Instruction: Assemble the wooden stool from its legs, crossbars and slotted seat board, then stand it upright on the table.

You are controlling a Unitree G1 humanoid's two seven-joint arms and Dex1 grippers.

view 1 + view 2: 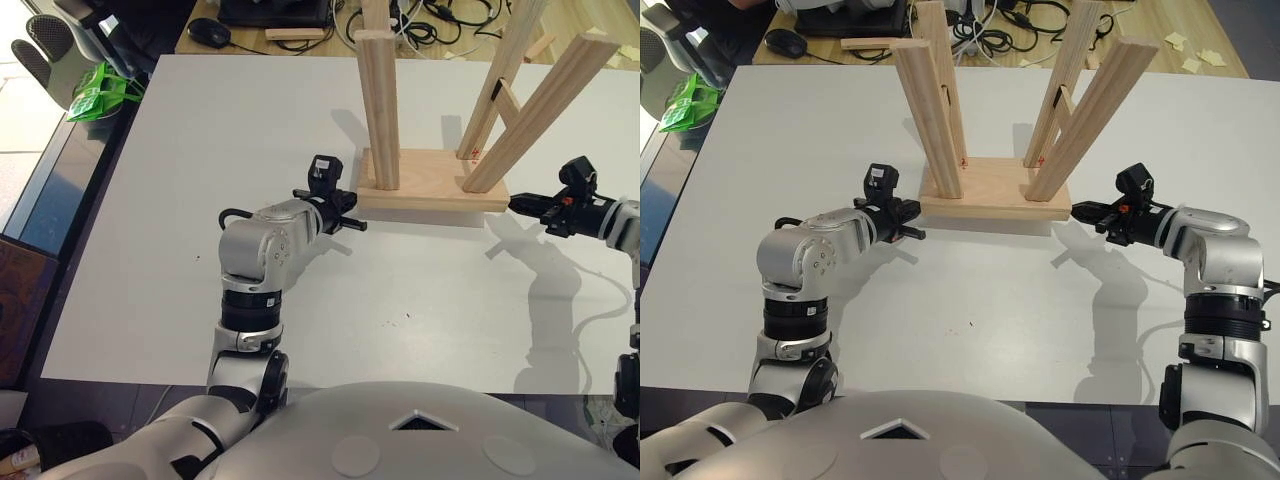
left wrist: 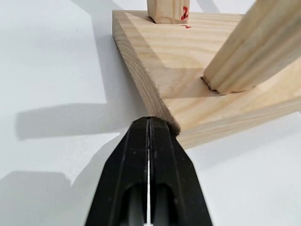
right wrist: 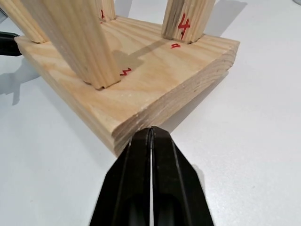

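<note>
Left eye view shows the stool upside down on the white worktop point(image 1: 200, 150). Its slotted seat board point(image 1: 430, 200) lies tilted with its near edge raised, towards the far side of the worktop. The legs point(image 1: 380, 100) stand up out of the board, and the right-hand pair leans outward with a short crossbar point(image 1: 507, 95) between them.

The left claw point(image 1: 355, 225) lies low over the worktop at the board's near left corner. Left wrist view shows its fingers point(image 2: 136, 155) pressed together with nothing between them, and the tip seems to touch the wood at that corner.

The right claw point(image 1: 515, 204) is at the board's near right corner. It is likewise closed and empty, with its tip point(image 3: 151, 132) right against the board's side edge. Red handwritten marks sit beside the leg sockets.
</note>
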